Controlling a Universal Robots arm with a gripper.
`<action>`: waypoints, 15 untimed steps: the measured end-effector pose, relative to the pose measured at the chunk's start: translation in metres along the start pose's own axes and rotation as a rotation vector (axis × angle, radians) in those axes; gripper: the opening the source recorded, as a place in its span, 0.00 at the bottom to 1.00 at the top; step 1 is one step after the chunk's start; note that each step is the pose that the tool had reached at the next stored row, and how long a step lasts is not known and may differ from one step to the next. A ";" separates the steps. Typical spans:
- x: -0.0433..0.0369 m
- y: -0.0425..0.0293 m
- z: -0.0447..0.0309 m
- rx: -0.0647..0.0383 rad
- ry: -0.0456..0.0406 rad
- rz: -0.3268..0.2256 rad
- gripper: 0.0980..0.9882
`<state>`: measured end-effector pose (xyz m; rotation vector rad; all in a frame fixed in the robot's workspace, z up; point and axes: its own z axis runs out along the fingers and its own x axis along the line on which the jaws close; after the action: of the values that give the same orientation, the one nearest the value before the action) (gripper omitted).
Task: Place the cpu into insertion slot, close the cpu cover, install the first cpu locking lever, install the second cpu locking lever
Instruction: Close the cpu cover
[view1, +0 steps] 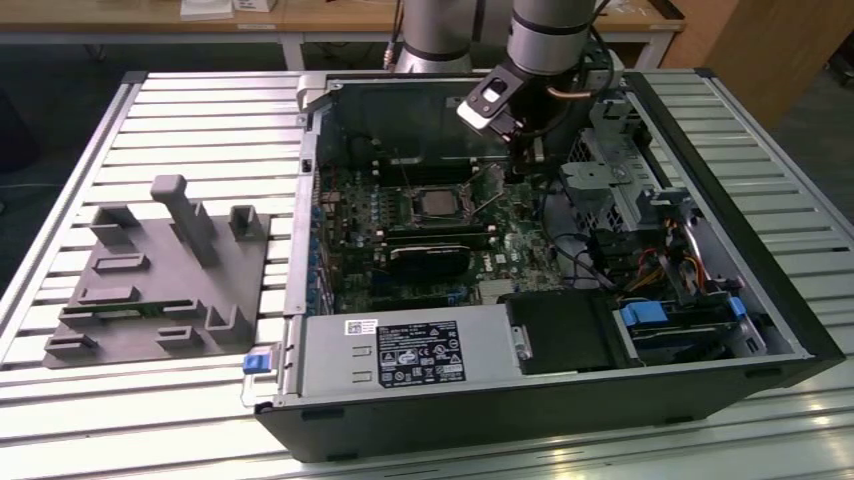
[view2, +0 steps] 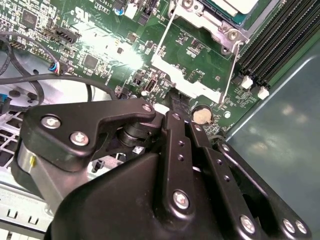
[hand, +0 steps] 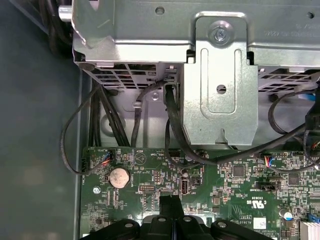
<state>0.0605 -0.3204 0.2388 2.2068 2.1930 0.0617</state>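
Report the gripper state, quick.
The gripper: closed, fingers together with nothing visible between them, tips over the green circuit board near the coin battery.

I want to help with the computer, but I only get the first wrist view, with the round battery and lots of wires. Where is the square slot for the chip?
Observer: In the exterior view, the insertion slot is just to the exterior view's left of the claw.
Operator: Is the chip in it?
Observer: Yes. The second wrist view shows the silver-topped cpu lying in the slot.
Operator: Is the lid down on it?
Observer: No. The cpu cover looks flipped open toward the claw's tip, and the green board shows through its window.
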 end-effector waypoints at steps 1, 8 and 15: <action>-0.0001 0.0000 -0.0005 0.000 -0.0004 0.000 0.01; 0.0000 0.0000 -0.0017 0.000 -0.0002 0.000 0.01; 0.0000 -0.0051 -0.0027 0.000 -0.0003 0.000 0.01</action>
<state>0.0553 -0.3205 0.2412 2.2067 2.1928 0.0613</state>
